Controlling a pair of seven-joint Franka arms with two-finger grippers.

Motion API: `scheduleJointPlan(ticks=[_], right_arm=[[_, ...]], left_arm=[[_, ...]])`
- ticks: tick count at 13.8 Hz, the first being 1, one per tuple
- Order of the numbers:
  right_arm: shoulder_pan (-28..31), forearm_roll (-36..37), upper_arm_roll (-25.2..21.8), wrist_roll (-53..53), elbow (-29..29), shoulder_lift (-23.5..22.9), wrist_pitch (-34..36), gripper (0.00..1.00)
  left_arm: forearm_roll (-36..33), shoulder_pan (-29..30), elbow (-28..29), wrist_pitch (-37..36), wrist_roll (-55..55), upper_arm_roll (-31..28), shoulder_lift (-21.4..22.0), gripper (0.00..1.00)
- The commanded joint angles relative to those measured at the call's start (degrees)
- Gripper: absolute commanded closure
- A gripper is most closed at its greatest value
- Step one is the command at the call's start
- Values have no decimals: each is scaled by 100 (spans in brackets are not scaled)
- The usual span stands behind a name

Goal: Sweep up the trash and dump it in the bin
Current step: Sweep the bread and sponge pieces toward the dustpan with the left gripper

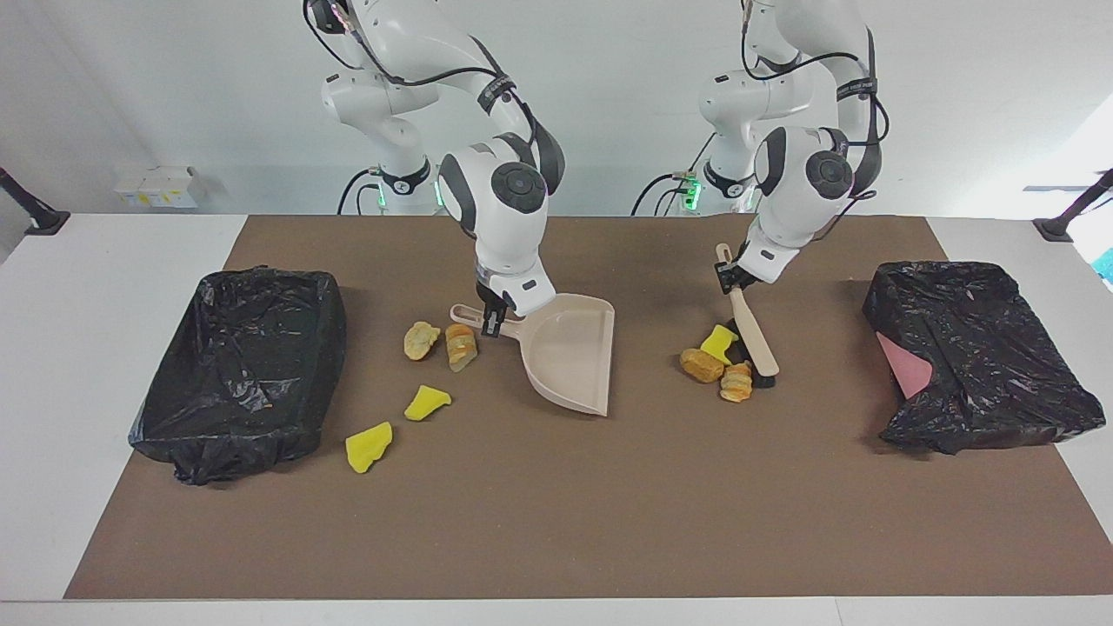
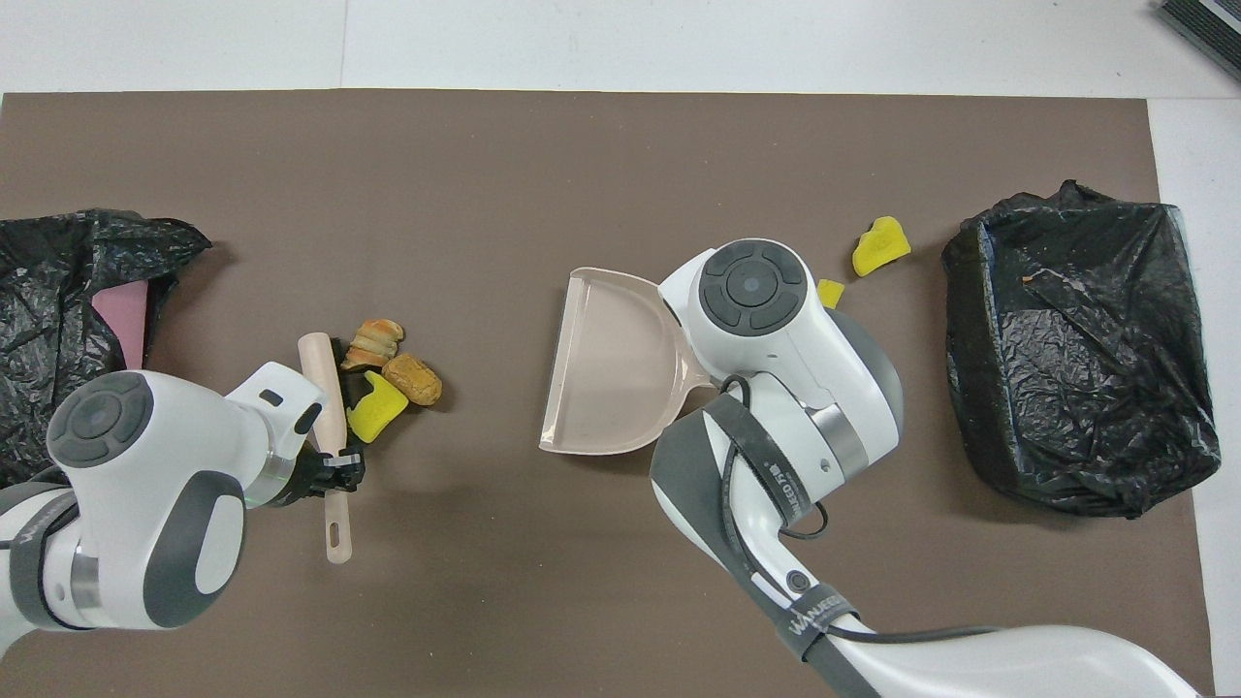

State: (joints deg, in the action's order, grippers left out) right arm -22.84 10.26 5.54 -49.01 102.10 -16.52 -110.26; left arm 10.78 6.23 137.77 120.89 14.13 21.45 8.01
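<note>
Brown mat (image 1: 556, 522) covers most of the white desk (image 1: 87, 348), bare desk showing at both ends. Small white boxes (image 1: 161, 187) sit on the desk near the robots, toward the right arm's end. One black post (image 1: 30, 209) stands beside them, and another black post (image 1: 1069, 213) stands at the left arm's end. Dark ribbed item (image 2: 1202, 24) lies at the far corner, only partly in view.

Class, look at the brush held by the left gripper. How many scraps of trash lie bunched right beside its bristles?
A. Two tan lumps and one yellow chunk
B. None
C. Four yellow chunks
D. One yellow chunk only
A: in the facing view the brush, held by the left gripper, has one yellow chunk and two tan lumps gathered against its bristles.
</note>
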Motion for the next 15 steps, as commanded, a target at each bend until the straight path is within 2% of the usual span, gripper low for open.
scheduleJointPlan(ticks=[1, 5, 9, 13, 15], right_arm=[[51, 108, 52, -161, 117, 70, -31, 100], [34, 178, 52, -161, 231, 87, -66, 100], [25, 240, 52, -152, 310, 87, -93, 100], [25, 240, 52, -161, 310, 87, -93, 100], [25, 240, 52, -161, 310, 87, -84, 100]], left_arm=[[46, -481, -57, 118, 151, -53, -27, 100], [450, -974, -101, 609, 187, -44, -316, 100], [810, -1614, -627, 795, 450, -27, -739, 100], [1268, -2467, -1155, 945, 731, -27, -889, 100], [1268, -2408, -1340, 832, 890, -44, -880, 100]])
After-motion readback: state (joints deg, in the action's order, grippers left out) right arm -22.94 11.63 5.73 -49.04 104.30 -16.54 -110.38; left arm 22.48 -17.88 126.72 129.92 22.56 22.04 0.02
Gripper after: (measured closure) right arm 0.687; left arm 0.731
